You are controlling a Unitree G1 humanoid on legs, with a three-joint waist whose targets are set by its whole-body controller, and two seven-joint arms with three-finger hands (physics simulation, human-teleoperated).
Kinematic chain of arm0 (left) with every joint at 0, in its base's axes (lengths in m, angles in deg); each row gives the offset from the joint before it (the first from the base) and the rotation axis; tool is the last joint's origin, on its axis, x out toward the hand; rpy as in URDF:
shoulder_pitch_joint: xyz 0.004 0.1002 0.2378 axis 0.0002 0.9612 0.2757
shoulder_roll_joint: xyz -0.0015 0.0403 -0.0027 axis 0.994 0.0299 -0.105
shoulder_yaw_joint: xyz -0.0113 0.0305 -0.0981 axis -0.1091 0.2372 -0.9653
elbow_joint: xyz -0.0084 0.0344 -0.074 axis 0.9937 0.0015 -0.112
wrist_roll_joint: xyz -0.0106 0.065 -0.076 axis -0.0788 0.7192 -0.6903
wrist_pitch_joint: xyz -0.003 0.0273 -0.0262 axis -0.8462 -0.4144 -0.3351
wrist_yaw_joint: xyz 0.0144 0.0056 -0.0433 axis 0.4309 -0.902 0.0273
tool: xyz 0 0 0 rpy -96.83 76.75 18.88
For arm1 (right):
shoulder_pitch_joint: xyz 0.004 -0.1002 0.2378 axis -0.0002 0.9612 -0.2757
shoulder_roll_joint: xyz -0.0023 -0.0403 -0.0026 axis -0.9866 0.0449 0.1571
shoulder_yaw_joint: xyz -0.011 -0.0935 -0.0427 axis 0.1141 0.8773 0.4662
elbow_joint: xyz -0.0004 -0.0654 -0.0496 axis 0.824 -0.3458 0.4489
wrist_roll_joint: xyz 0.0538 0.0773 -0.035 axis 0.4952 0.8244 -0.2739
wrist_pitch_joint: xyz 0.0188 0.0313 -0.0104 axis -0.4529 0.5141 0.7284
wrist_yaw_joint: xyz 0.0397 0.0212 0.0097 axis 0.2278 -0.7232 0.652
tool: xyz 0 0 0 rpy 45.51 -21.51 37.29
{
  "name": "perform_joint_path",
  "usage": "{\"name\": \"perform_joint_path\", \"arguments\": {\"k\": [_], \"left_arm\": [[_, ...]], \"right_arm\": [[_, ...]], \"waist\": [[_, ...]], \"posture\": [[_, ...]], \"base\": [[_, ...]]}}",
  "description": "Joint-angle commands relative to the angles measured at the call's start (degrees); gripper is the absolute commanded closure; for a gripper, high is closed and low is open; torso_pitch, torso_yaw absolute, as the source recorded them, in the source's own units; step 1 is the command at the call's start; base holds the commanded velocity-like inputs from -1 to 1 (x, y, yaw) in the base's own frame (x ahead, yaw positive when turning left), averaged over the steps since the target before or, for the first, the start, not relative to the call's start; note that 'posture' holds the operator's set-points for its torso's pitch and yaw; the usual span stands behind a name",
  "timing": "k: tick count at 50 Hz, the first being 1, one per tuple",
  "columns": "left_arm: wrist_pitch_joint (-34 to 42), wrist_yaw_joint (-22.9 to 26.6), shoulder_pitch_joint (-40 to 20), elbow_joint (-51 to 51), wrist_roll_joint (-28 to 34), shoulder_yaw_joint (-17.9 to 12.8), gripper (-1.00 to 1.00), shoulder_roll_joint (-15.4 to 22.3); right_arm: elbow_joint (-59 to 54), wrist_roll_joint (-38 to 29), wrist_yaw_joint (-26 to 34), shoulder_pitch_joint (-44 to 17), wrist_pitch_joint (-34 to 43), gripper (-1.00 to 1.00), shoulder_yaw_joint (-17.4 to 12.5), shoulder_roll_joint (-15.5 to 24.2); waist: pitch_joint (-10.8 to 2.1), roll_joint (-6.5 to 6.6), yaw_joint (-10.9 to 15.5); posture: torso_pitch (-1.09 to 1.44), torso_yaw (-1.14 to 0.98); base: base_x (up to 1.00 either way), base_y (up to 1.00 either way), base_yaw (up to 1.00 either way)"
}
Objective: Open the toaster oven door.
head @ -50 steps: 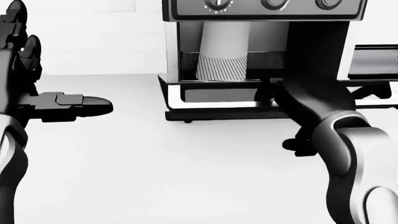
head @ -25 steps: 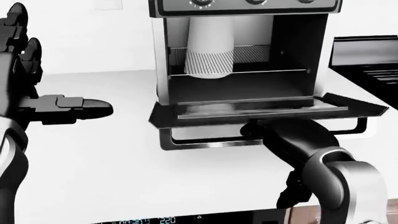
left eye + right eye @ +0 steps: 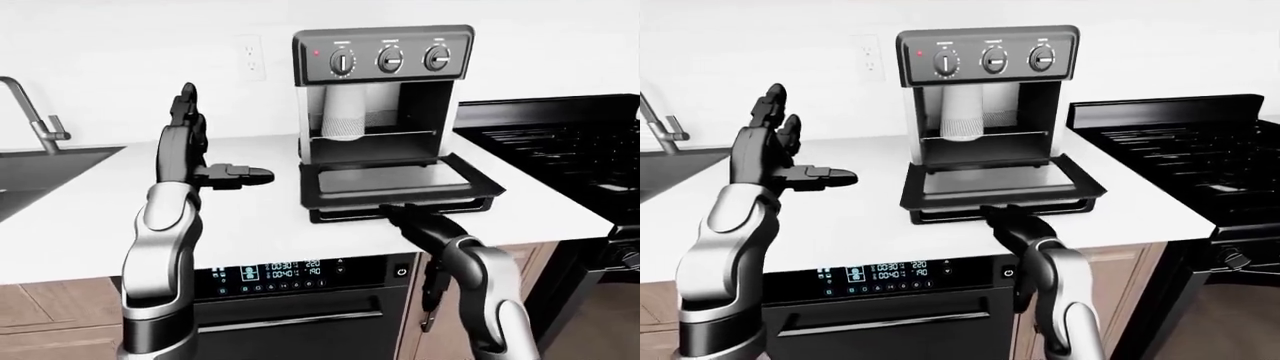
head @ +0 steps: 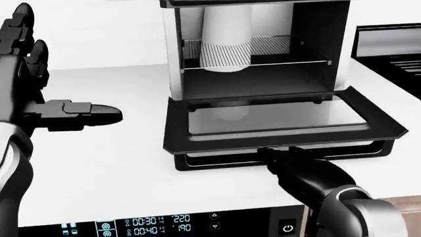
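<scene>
Faucet: far left of the left-eye view, standing over a dark sink set into the white counter.

Left hand: raised above the counter, well apart from the oven; fingers spread upward, thumb pointing right; it grips nothing.

Wall outlet: on the white wall, between the left hand and the oven.

Appliance with lit display: built in below the counter edge, dark front, horizontal bar handle.

Toaster oven: upright on the counter at centre; three knobs along its top panel, small red light at the panel's left.

Toaster oven door: hinged at the bottom, lying fully down and roughly level, glass pane facing up; cavity exposed, with a wire rack and a pale cylindrical item standing inside on the left.

Door handle: bar along the door's near edge.

Right hand: at the middle of the handle bar, touching it; whether the fingers are closed around the bar cannot be told.

Black stove: right of the oven, grates visible.
</scene>
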Motion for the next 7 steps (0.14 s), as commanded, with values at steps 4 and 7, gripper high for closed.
{"name": "perform_joint_path", "arguments": {"k": [4,7], "left_arm": [[-1.3,-0.2,-2.0,1.8,0.1,-0.8,-1.0,0.8],[-1.4,-0.2,-2.0,1.7,0.1,-0.7,-1.0,0.9]], "right_arm": [[5.4,0.3,-0.5,-1.2,-0.6,-1.0,-0.1,0.0],[7.2,0.1,0.5,-0.4,-0.4,-1.0,-0.3,-0.2]], "waist": [[-0.24,0.23,1.2],[-1.09,-1.22,0.7]], "posture": [[-0.46,0.0],[-0.46,0.0]], "base": [[0.0,0.0,0.0],[0.0,0.0,0.0]]}}
